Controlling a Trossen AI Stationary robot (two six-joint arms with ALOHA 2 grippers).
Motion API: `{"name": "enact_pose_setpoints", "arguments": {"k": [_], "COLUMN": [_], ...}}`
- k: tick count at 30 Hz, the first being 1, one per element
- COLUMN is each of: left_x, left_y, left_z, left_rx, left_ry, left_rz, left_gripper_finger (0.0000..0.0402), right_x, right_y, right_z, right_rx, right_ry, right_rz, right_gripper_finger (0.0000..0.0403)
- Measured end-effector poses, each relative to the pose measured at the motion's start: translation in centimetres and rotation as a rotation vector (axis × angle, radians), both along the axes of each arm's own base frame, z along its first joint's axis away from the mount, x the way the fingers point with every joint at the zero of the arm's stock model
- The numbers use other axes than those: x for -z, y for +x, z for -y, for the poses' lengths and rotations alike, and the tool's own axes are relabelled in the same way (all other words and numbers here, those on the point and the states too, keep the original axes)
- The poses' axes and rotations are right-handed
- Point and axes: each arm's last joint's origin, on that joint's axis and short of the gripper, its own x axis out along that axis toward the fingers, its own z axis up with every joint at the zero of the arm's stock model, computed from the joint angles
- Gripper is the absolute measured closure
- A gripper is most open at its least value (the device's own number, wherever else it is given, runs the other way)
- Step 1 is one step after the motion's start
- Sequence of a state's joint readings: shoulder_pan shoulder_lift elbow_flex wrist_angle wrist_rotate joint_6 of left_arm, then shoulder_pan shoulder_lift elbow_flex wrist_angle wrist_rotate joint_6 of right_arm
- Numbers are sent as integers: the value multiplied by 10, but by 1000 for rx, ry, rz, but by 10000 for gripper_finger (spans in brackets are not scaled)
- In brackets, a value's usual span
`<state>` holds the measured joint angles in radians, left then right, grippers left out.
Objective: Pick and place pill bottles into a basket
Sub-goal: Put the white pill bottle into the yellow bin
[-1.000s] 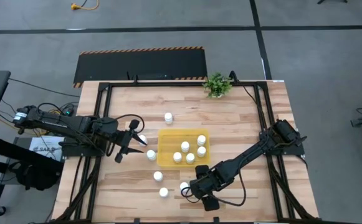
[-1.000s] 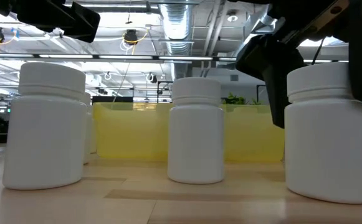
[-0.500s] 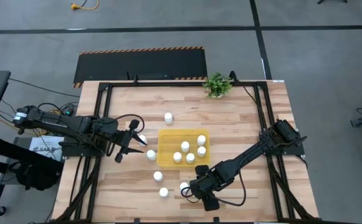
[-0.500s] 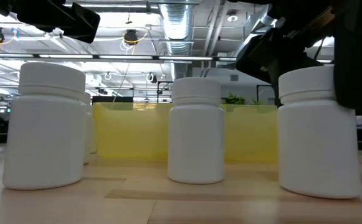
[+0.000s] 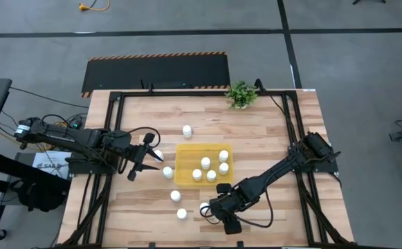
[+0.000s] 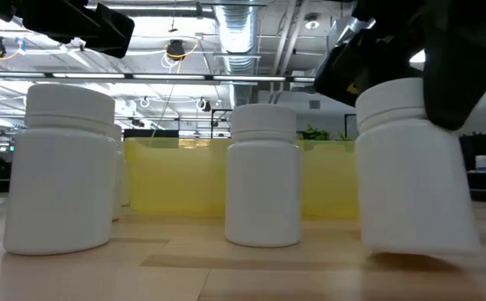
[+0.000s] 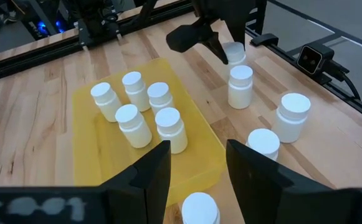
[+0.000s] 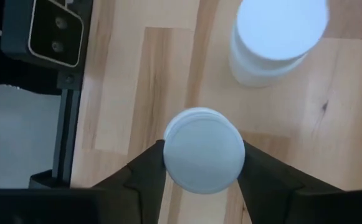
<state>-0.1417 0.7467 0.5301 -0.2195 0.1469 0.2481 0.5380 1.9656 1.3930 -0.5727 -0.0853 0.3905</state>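
The desk carries the yellow basket near its middle, with five bottles standing inside it and several more loose on the wood around it. The step in hand looks like a pick: the right arm reaches low over the front of the desk, just in front of the basket, and the right hand has its two fingers pressed against either side of a bottle's cap, closed on that bottle. In the low view this bottle leans a little, its base seemingly just off the wood, so the lift appears to be starting. The next move probably calls for raising it clear of the neighbouring bottle just beside it, carrying it back over the basket's low front wall, and letting go above a bare patch of yellow, away from the five already there. The held bottle sits directly between the fingers, with the cap facing the wrist camera. The left hand waits at the left of the desk, beside the basket's left edge, fingers partly open and holding nothing, with a loose bottle right in front of it.
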Motion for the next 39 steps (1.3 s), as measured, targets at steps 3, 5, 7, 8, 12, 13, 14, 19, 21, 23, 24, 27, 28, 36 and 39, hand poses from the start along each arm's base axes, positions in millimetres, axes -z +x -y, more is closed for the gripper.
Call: {"name": "enact_pose_setpoints", "arguments": {"k": [3,5,7,8,12,13,14,19,21,23,24,27,28,36,39], "left_x": [0,0,0,0,0,0,0,0,0,0,0,0,0,0,0], "left_y": [0,0,0,0,0,0,0,0,0,0,0,0,0,0,0], "left_z": [0,0,0,0,0,0,0,0,0,0,0,0,0,-1,-1], "left_rx": [0,0,0,0,0,0,0,0,0,0,0,-4,-10,-35,-35], "left_ry": [0,0,0,0,0,0,0,1,1,1,1,3,6,18,18], "left_rz": [0,0,0,0,0,0,0,0,-1,0,0,0,0,2,2], "left_gripper_finger": [257,257,257,257,257,257,257,257,257,257,257,257,257,257,257], "right_x": [-1,-2,-6,-9,-16,-18,-20,-31,-36,-40,-42,-52,-54,-79,-88], "right_y": [2,4,6,8,12,13,13,14,15,15,15,17,17,25,28], "right_z": [4,7,10,12,18,19,21,27,30,32,33,37,39,59,71], "right_rx": [14,24,34,38,51,55,58,46,40,34,34,22,16,-4,-5], "right_ry": [1,-1,-6,-6,-18,-21,-25,-43,-48,-59,-63,-74,-81,-106,-116], "right_rz": [1,-1,-7,-6,-24,-30,-34,-84,-91,-107,-113,-121,-127,-134,-135], "right_gripper_finger": [245,252,255,254,243,242,243,255,255,250,247,244,246,250,243]}}
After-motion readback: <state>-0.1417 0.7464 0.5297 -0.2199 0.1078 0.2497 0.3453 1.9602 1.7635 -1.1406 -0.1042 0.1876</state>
